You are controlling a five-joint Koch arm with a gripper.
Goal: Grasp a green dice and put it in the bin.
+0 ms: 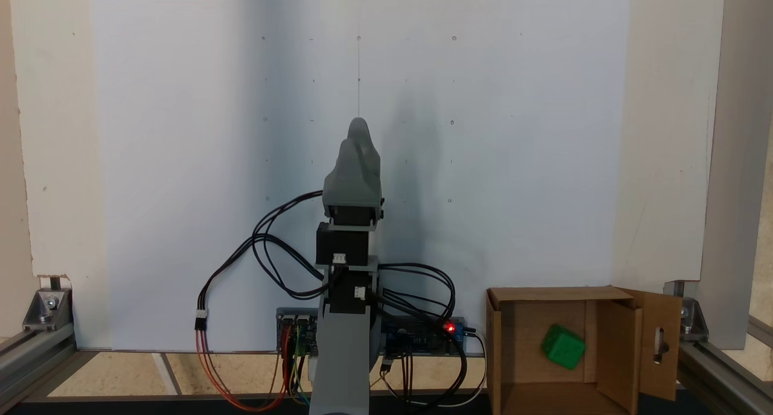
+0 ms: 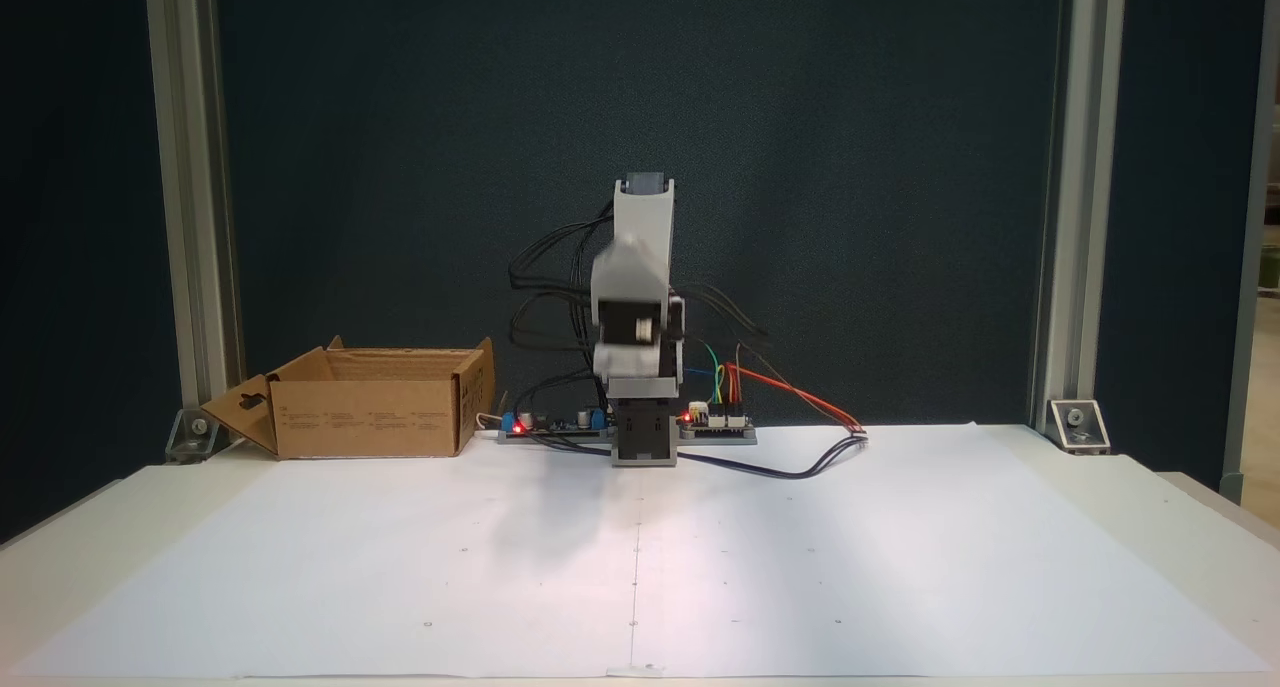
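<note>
Green dice (image 1: 563, 347) lies inside bin (image 1: 613, 348); tool's (image 1: 357, 131) opening hidden.

White paper sheet (image 2: 800, 567), dark backdrop (image 2: 850, 167)

My table (image 2: 1100, 497) carries a white paper sheet (image 2: 800, 547); at its far edge sit my base, two circuit boards (image 2: 715, 425) and, far left, the bin (image 2: 370, 407).

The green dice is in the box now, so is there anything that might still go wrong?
Not much, I think. The green dice lies inside the box, away from the gripper.

1. Loose black cables loop beside the arm and might snag when it swings.

2. The box sits close to the circuit boards; a wide swing might bump it.
</note>
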